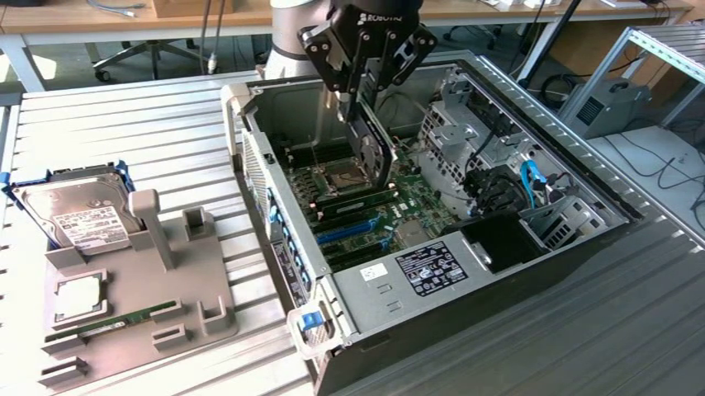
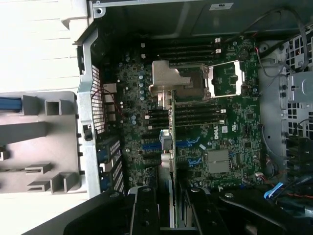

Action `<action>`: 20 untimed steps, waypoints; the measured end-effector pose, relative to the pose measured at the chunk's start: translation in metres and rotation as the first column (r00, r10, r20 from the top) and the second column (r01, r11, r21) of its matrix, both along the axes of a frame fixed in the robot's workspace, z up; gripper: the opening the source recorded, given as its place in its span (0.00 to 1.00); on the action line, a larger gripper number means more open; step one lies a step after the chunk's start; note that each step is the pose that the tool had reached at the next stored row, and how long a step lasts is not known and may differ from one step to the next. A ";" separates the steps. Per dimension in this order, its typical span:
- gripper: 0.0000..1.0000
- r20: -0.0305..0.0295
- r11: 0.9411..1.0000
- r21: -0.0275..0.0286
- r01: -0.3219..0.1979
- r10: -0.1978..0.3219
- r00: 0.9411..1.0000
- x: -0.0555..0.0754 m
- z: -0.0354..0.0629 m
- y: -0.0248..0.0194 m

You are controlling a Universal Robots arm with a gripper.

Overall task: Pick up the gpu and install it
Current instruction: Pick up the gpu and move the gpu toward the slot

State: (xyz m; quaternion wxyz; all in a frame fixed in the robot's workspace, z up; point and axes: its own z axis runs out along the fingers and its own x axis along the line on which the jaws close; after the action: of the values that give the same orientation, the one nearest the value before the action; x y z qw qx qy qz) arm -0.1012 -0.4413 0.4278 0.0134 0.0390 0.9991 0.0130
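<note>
Gpu [image 1: 371,157], clamped on edge in the claw [image 1: 355,111], hangs over the motherboard [image 2: 230,122] inside the open case [image 1: 237,107]; coming down off-line from the blue slots [image 1: 350,229], it could strike the memory slots [image 2: 200,116] or jam.

The pale grey arm [image 1: 284,41] ends in a black housing [image 1: 380,16] with white lettering and jointed, screw-pinned fingers [image 2: 145,210].

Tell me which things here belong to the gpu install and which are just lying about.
In the job: gripper, holding the gpu on edge; open computer case; motherboard.
Lying about: hard drive; green memory stick; grey holder under them.
</note>
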 end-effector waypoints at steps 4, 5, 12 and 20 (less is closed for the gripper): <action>0.27 0.000 1.000 0.000 0.000 0.000 1.000 0.000 -0.0003 0.0032; 0.27 0.000 1.000 0.000 0.000 0.000 1.000 0.000 -0.0003 0.0038; 0.27 0.000 1.000 0.000 0.000 0.000 1.000 0.001 -0.0005 0.0081; 0.27 0.000 1.000 0.000 0.000 0.000 1.000 0.001 -0.0013 0.0104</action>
State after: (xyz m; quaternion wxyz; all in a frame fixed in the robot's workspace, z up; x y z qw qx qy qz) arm -0.0998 -0.4309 0.4264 0.0135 0.0390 0.9991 0.0130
